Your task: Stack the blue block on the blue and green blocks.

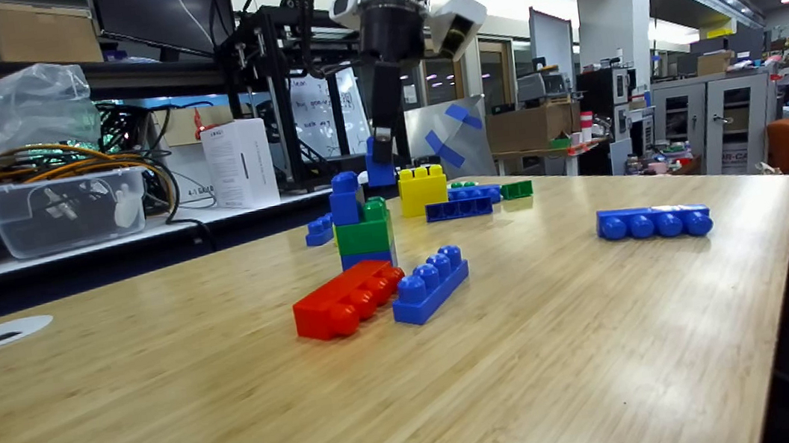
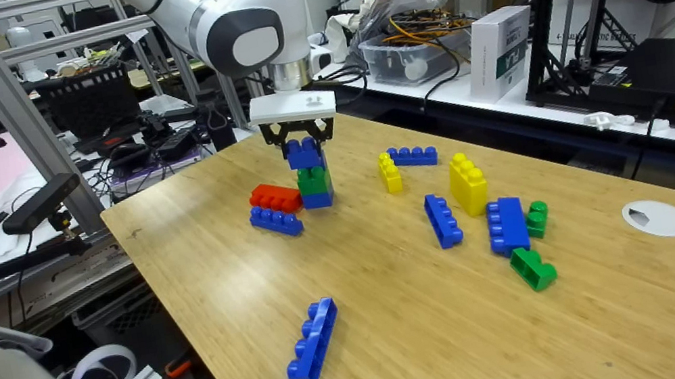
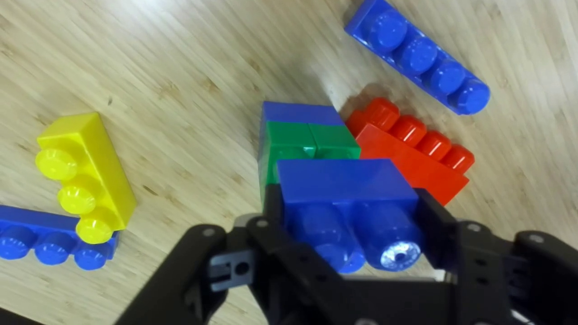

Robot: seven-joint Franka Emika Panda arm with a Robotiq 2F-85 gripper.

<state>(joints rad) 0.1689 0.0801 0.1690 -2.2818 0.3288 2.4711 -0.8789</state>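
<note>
The blue block (image 3: pixel 338 178), chunky and studded, is held between the two black fingers of my gripper (image 3: pixel 347 203), studs up. In an exterior view my gripper (image 2: pixel 302 143) and the blue block (image 2: pixel 304 156) are over the stack. The blue and green blocks (image 2: pixel 313 182) stand upright: a green brick on a blue base, with another narrow blue piece (image 1: pixel 345 201) on top at one side. In an exterior view the held block (image 1: pixel 379 167) shows slightly higher than the green stud (image 1: pixel 374 209). Whether it touches the stack cannot be told. The wrist view shows green (image 3: pixel 311 137) partly hidden below it.
A red brick (image 2: pixel 275 198) and a long flat blue brick (image 2: pixel 275 220) lie close beside the stack. Yellow bricks (image 2: pixel 468 185), more flat blue bricks (image 2: pixel 443 220) and small green bricks (image 2: pixel 534 268) lie farther off. Another blue brick (image 2: pixel 313 344) lies near the table edge.
</note>
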